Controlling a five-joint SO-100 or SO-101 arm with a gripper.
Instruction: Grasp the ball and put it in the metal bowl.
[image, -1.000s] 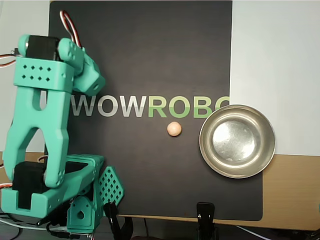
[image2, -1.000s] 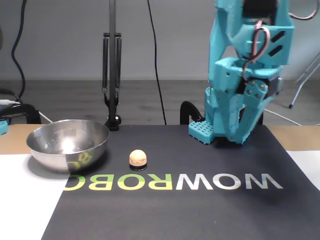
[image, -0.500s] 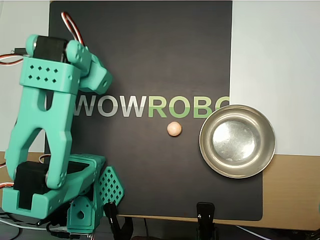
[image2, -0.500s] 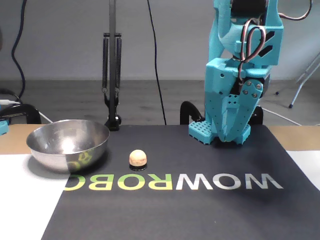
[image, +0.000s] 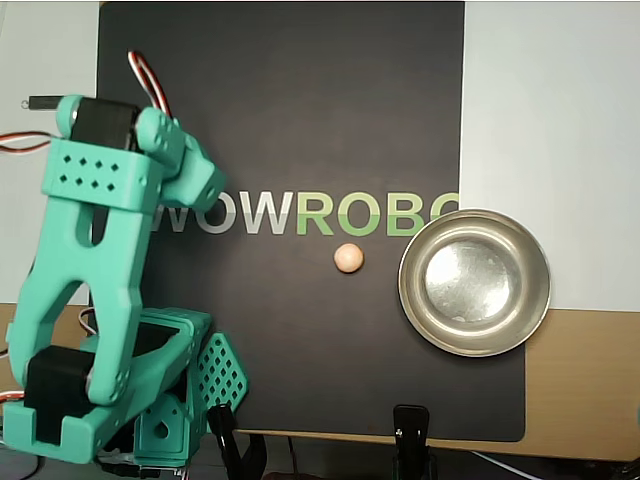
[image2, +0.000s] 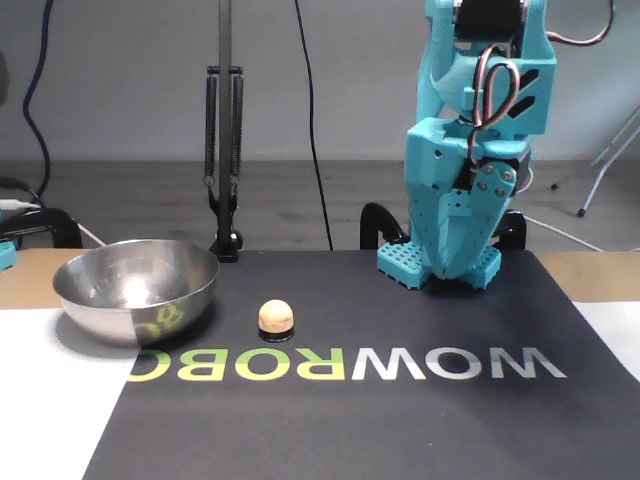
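Note:
The ball (image: 348, 258) is a small pale tan sphere lying on the black mat just below the "WOWROBO" lettering; it also shows in the fixed view (image2: 274, 316). The metal bowl (image: 412, 300) stands upright and empty right of the ball in the overhead view, on the mat's edge, and left of it in the fixed view (image2: 95, 300). My teal gripper (image: 195, 400) is hanging over the mat's left side by the start of the lettering, far from the ball. In the fixed view the gripper (image2: 452, 272) points down over the mat, jaws together and empty.
The black mat (image: 300, 120) lies on white sheets (image: 550, 120) and a wooden table (image: 585, 380). Black clamps (image: 410, 440) grip the mat's edge. In the fixed view a black lamp stand (image2: 224, 130) and cables rise behind the table.

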